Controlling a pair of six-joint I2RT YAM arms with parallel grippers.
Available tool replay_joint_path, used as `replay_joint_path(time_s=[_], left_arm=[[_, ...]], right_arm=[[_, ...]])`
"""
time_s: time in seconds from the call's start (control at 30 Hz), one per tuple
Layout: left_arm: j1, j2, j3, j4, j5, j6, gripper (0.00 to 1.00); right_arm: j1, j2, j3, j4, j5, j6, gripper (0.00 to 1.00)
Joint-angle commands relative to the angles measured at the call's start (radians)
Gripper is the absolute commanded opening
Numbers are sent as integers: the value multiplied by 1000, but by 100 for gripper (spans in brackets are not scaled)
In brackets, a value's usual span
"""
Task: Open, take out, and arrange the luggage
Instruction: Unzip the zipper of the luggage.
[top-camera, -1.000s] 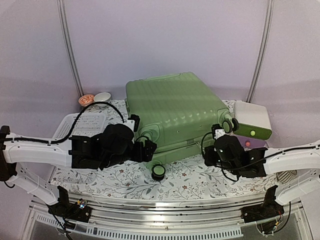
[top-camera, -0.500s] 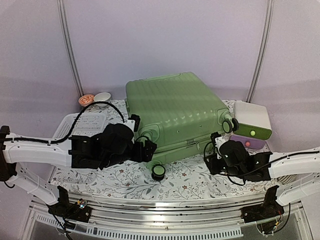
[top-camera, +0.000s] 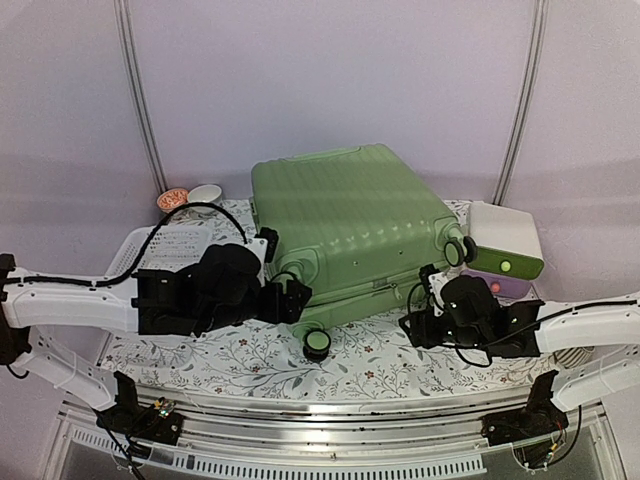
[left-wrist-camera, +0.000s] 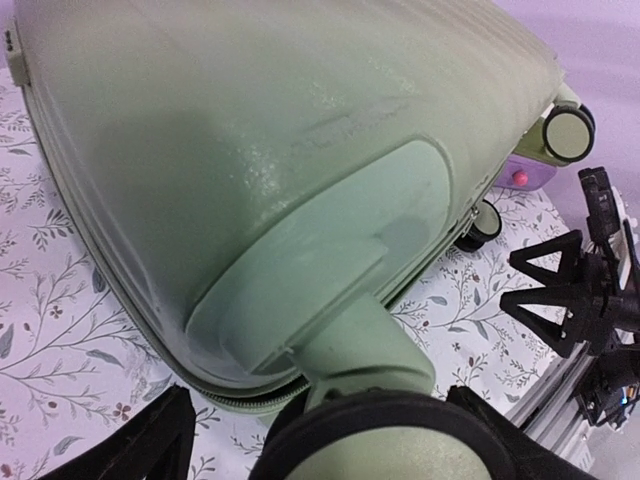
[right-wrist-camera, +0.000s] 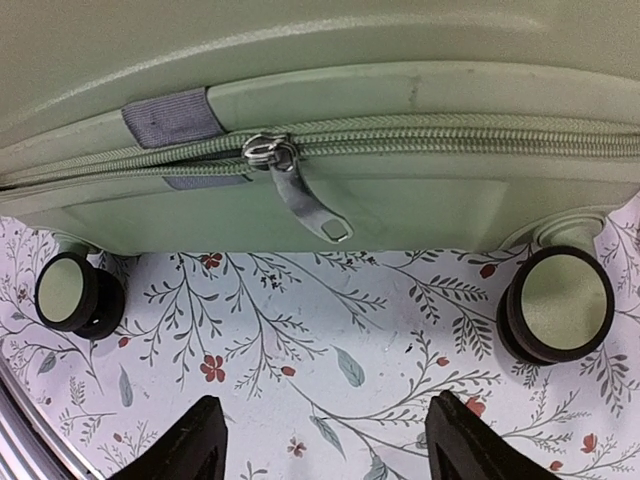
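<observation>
Opening step: green hard-shell suitcase (right-wrist-camera: 400, 60) partly unzipped. Right gripper (right-wrist-camera: 325, 415) spread, zipper pull (right-wrist-camera: 300, 200) just ahead, unpinched; to be closed on next. Left gripper (top-camera: 290, 298) by caster wheel (left-wrist-camera: 385, 440), open, not gripping it.

Left arm (top-camera: 60, 305): white link shells, bulky black wrist housing; small white block (top-camera: 268, 244) at its 2 o'clock. Thick black cable (top-camera: 200, 206) is arched over the housing at 12 o'clock. Right arm (top-camera: 590, 318): matching white shells, black wrist block, thin black cable loops (top-camera: 412, 295) at 9 o'clock. Black base brackets (top-camera: 135, 410) with loose wiring are recorded. Right gripper (right-wrist-camera: 328, 398): fingers (right-wrist-camera: 190, 445) matte black, tapered.
</observation>
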Motion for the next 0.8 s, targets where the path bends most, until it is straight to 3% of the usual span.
replay_joint_path(time_s=[0.0, 0.3, 0.53, 0.77], left_arm=[[72, -63, -54, -31, 23, 2, 85], [120, -154, -109, -14, 42, 13, 79], [122, -157, -115, 3, 67, 24, 79], [122, -163, -122, 17, 87, 33, 78]], right_arm=[[-9, -25, 24, 1, -27, -2, 72], [-10, 14, 36, 43, -30, 7, 66], [13, 31, -34, 319, -91, 9, 58], [31, 100, -85, 534, -7, -39, 54]])
